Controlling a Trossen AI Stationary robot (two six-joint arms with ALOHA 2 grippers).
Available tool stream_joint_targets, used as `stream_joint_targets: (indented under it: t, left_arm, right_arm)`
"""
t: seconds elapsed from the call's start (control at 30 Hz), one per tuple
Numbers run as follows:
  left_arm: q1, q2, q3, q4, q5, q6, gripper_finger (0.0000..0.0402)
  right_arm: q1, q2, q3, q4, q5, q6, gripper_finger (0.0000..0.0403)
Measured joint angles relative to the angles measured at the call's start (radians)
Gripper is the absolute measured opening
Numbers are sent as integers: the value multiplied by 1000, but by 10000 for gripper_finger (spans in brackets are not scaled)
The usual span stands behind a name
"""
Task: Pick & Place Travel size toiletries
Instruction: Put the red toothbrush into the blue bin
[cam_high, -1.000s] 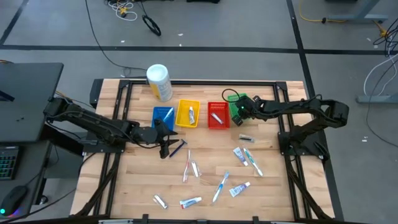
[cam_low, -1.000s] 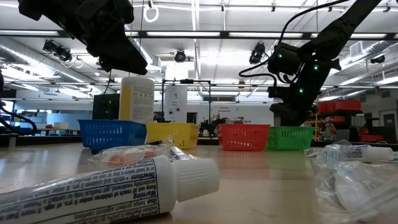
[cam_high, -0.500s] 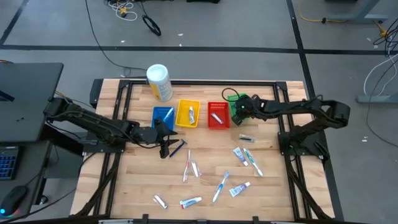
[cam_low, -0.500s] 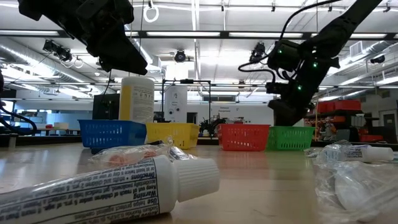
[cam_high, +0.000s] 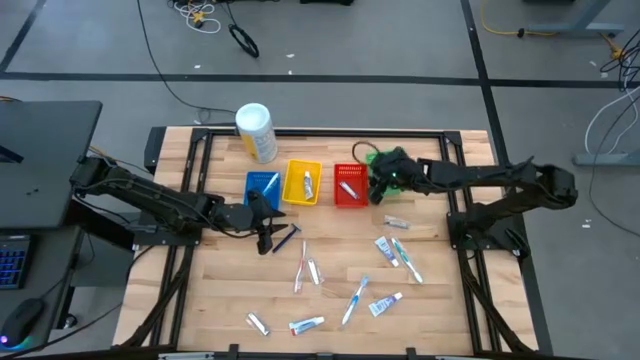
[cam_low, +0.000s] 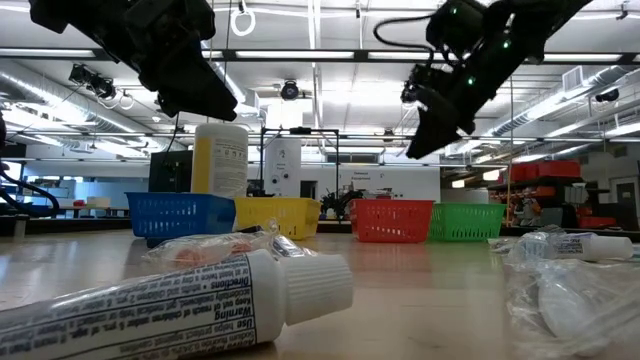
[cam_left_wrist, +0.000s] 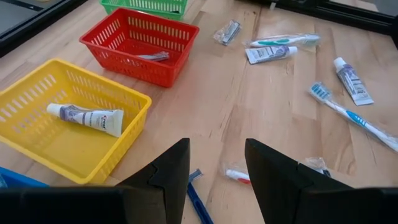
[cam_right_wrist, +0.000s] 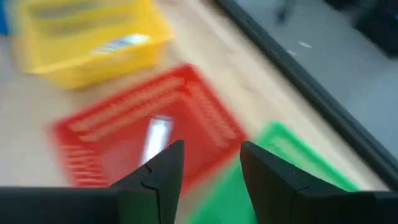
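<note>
Moved: your right gripper (cam_high: 377, 186) has risen and swung from over the green plastic mesh basket (cam_left_wrist: 149, 5) toward the red plastic mesh basket (cam_high: 349, 186); the left arm has not shifted.
Right gripper: you see it high above the table in the low view, fingers (cam_right_wrist: 163, 174) apart with nothing between them.
Left gripper (cam_high: 265, 238): hovering near the blue plastic mesh basket (cam_high: 262, 186), fingers (cam_left_wrist: 169, 177) spread, empty, a dark blue razor (cam_high: 285, 238) just beside it on the wood.
Baskets: four in a row, blue, yellow plastic mesh basket (cam_high: 303, 183), red, green.
Basket contents: one white toothpaste tube (cam_left_wrist: 85, 118) in the yellow, one small silver-wrapped item (cam_high: 348, 187) in the red, one slim item in the blue; the green you cannot judge.
Loose toiletries: roughly a dozen small tubes, toothbrushes and wrapped pieces scattered across the wooden slatted table (cam_high: 220, 290), exact count uncertain.
Canister: one white-and-yellow cylindrical canister (cam_high: 255, 132) at the table's far edge.
</note>
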Motion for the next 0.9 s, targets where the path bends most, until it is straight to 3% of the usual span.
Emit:
stream_joint_targets:
  t: [0.5,0.77,0.9]
  left_arm:
    - [0,0,0,0,32,0,165]
    - [-8,20,2,10,36,-97,165]
    - [-46,91,36,6,106,-186,165]
  right_arm:
    - [413,2,7,52,-356,-60,167]
    - [525,30,7,106,-259,-50,167]
    - [529,43,7,107,-245,-51,167]
